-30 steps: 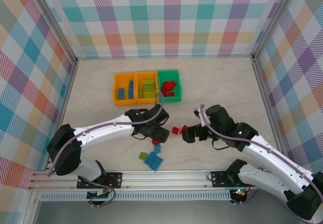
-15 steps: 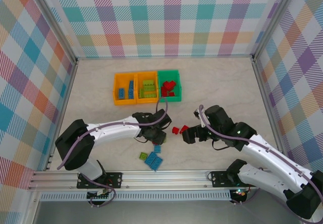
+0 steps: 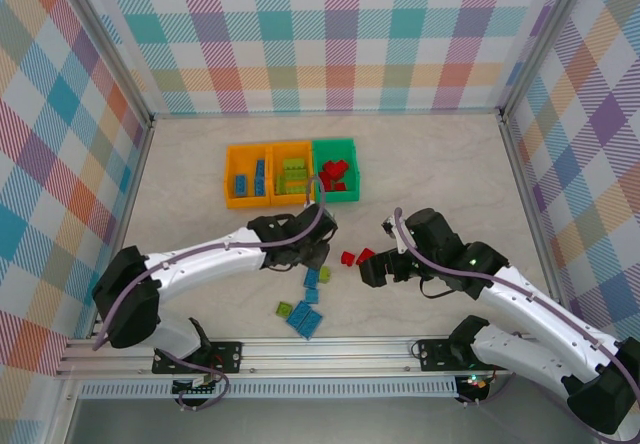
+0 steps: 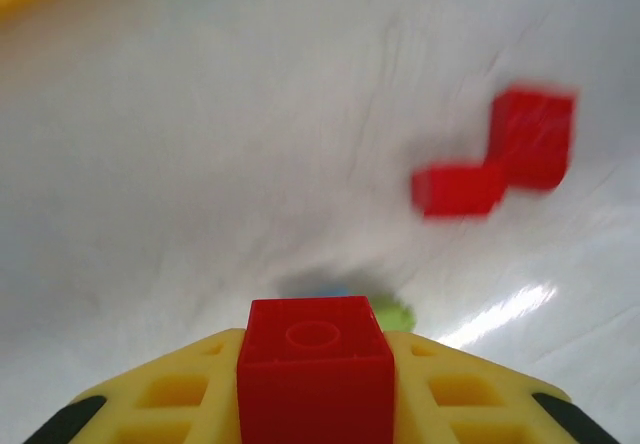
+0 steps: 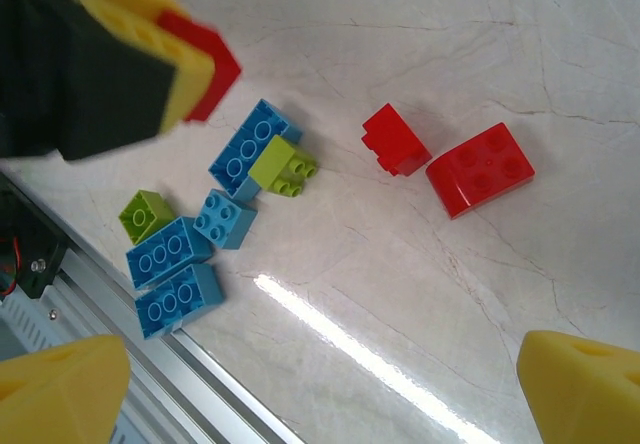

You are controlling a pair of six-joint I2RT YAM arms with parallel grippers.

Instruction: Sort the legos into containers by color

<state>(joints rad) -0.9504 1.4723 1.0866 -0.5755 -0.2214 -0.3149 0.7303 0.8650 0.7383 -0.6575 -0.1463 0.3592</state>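
My left gripper (image 3: 314, 255) is shut on a small red lego (image 4: 315, 364), held clear above the table; the right wrist view sees that gripper (image 5: 150, 59) from the side with the lego (image 5: 208, 64) poking out. Two more red legos (image 3: 347, 258) (image 3: 365, 255) lie just right of it, between the arms. Below it lies a cluster of blue legos (image 5: 250, 149) (image 5: 222, 217) (image 5: 168, 252) and lime green ones (image 5: 283, 167) (image 5: 145, 214). My right gripper (image 3: 374, 270) hangs open over bare table, its yellow fingertips (image 5: 60, 384) wide apart.
Three bins stand in a row at the back: an orange one (image 3: 228, 176) with blue legos, an orange one (image 3: 292, 145) with lime legos, a green one (image 3: 335, 143) with red legos. The metal rail (image 3: 320, 349) runs along the near edge.
My left gripper dipped to the red lego beside the blue ones, closed on it and lifted it back up towards the bins. The right arm has stayed still.
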